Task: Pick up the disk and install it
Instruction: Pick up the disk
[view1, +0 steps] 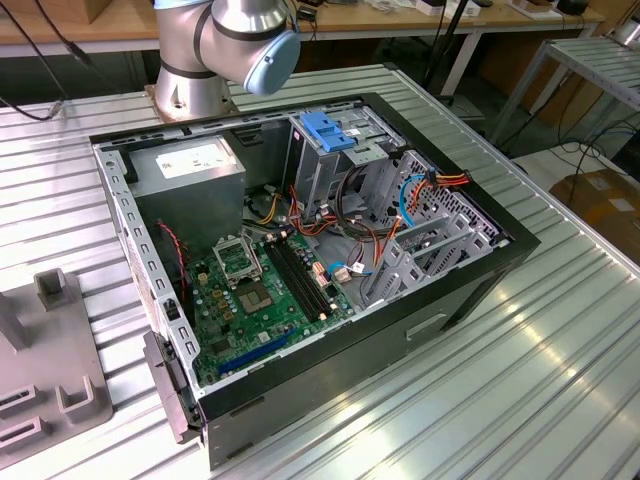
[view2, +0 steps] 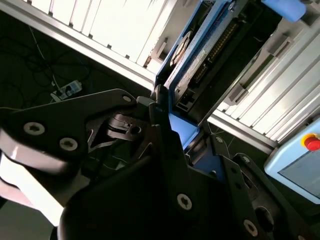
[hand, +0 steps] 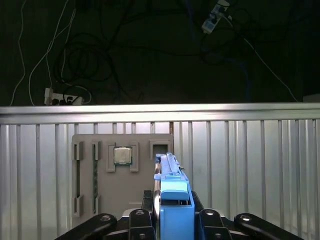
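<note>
A ribbed aluminium table (view1: 560, 330) carries a black open computer case (view1: 470, 290) with a green motherboard (view1: 255, 290) inside. Toward the exterior view's left of the case lies a flat grey fixture plate (view1: 50, 370) with raised holders. Inside the case stands an upright metal cage with a blue plastic top (view1: 328, 132), well apart from the plate. In both wrist views the black linkage gripper (hand: 174, 216) is closed onto the blue end of the disk (hand: 167, 167), a flat silver-grey drive framed by a blue plastic carrier, with a finger pressed against each side. The disk's long axis runs straight out from the fingers toward the fixture plate beneath, so it hangs on edge over the plate and away from the case. Whether its far end is clear of the plate I cannot tell. The first wrist view gives the disk's thin edge, the second wrist view its broad circuit-board face. A small square processor chip (hand: 122, 155) sits in a holder on the plate, just beside the disk.
</note>
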